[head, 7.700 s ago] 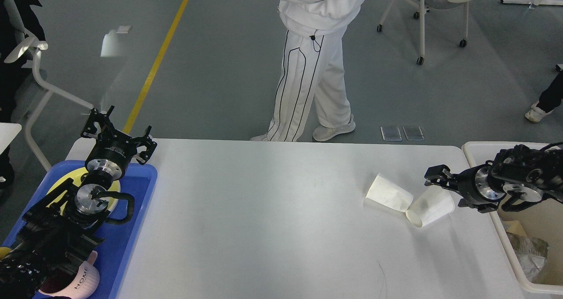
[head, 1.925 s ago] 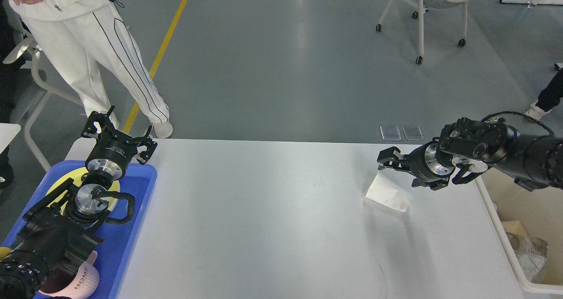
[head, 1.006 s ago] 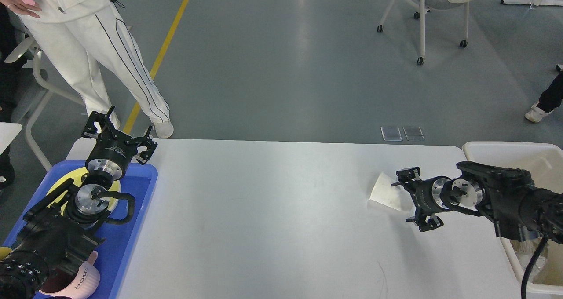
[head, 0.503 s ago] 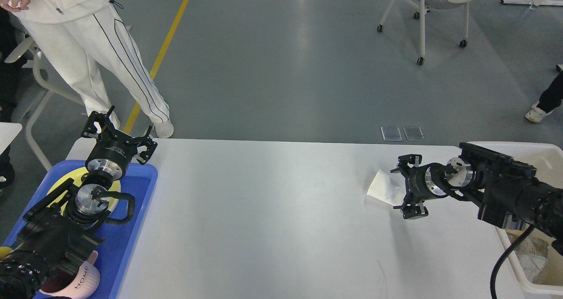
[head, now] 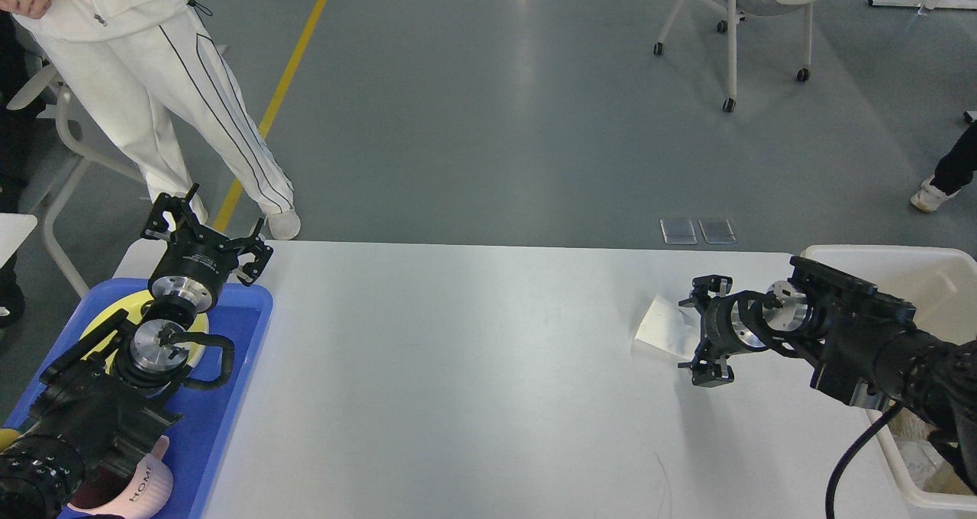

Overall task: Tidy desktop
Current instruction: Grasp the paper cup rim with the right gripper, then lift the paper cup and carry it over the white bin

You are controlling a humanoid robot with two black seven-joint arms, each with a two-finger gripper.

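The white desktop fills the lower middle of the frame. At right centre, one paper cup lies on its side, just left of the right gripper, whose fingers are spread wide. At upper left, the left gripper hangs open above one blue tray.

One white paper cup lies on its side on the worktop, near the right edge. At the left edge sits one blue tray holding one yellow plate and one pink mug; off the right edge stands one beige bin. Two black arms reach in, each ending in one hand: the left hand and the right hand.
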